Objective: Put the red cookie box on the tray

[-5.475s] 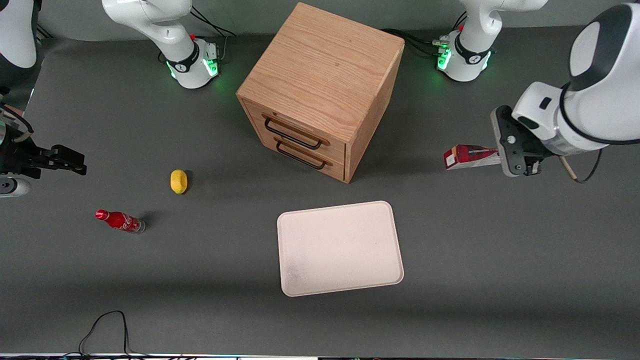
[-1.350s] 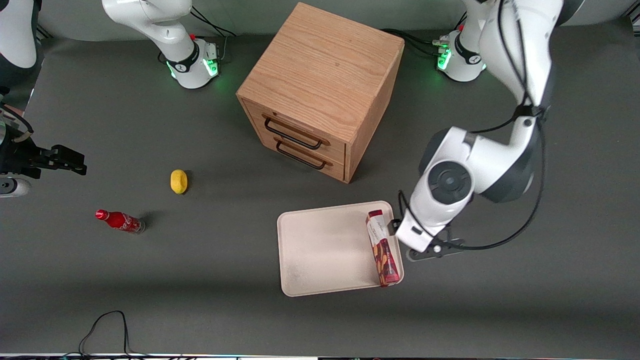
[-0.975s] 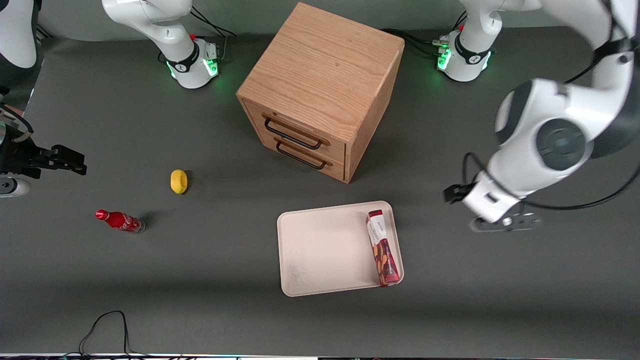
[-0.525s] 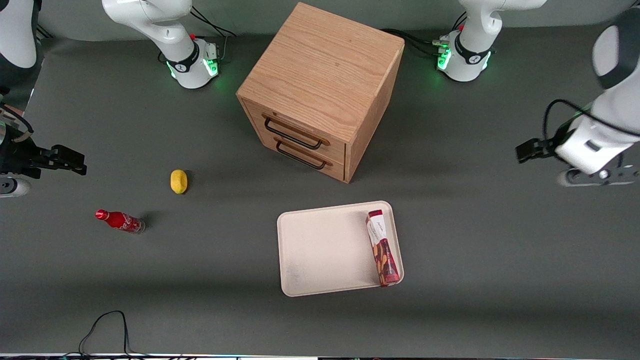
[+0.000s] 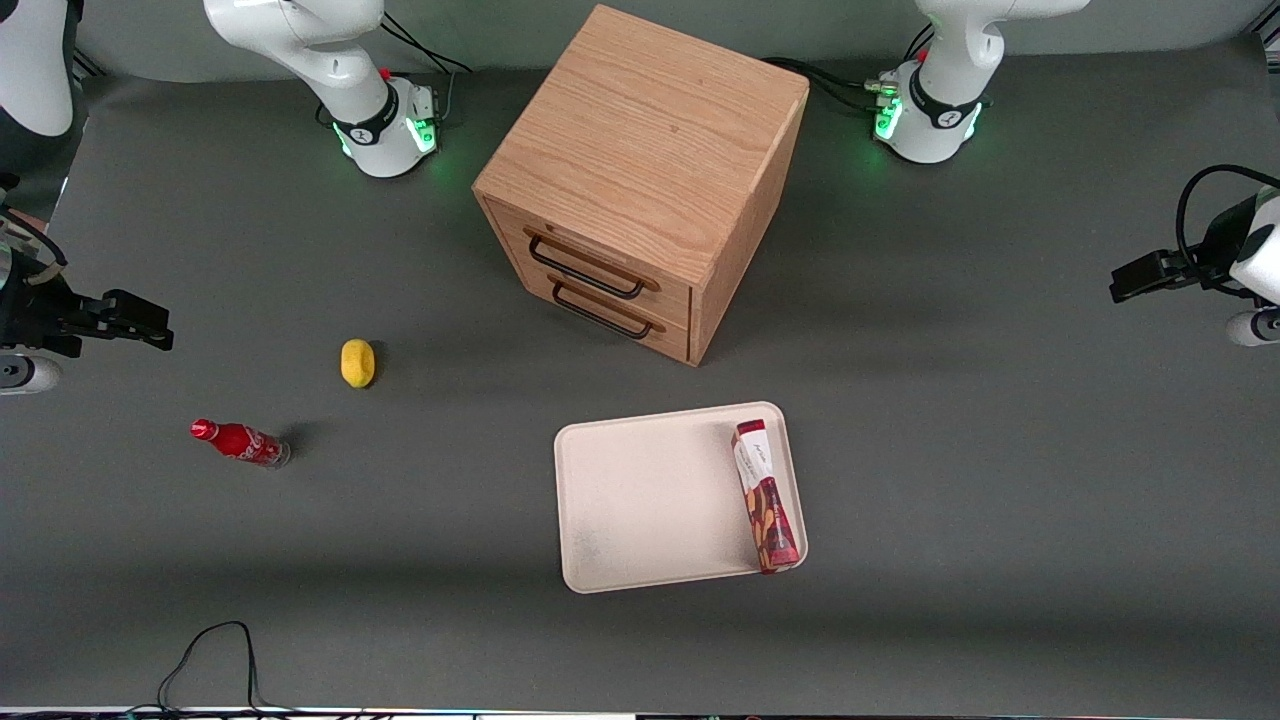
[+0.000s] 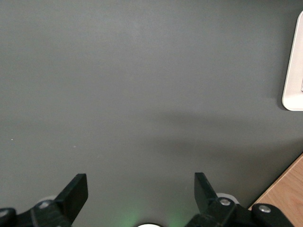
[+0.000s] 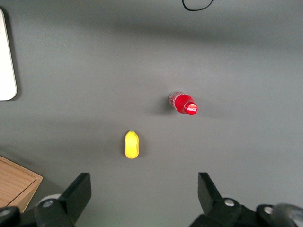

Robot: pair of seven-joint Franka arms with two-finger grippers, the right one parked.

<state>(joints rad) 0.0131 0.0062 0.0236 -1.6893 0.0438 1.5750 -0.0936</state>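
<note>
The red cookie box [image 5: 767, 497] lies flat in the cream tray [image 5: 650, 500], along the tray's rim on the working arm's side, its white end pointing at the cabinet. My left gripper [image 5: 1150, 275] hangs well away from it, out at the working arm's end of the table. In the left wrist view the gripper [image 6: 140, 189] is open, with only bare grey tabletop between its fingers [image 6: 75, 193]. A corner of the tray [image 6: 294, 71] shows in that view. Nothing touches the box.
A wooden two-drawer cabinet [image 5: 640, 190] stands farther from the front camera than the tray. A yellow lemon-like object [image 5: 357, 362] and a small red soda bottle [image 5: 240, 441] lie toward the parked arm's end. A black cable [image 5: 210, 650] loops at the front edge.
The gripper carried the box from the working arm's end onto the tray and let go. Over the last second it pulled away to that end while the box stayed still.
</note>
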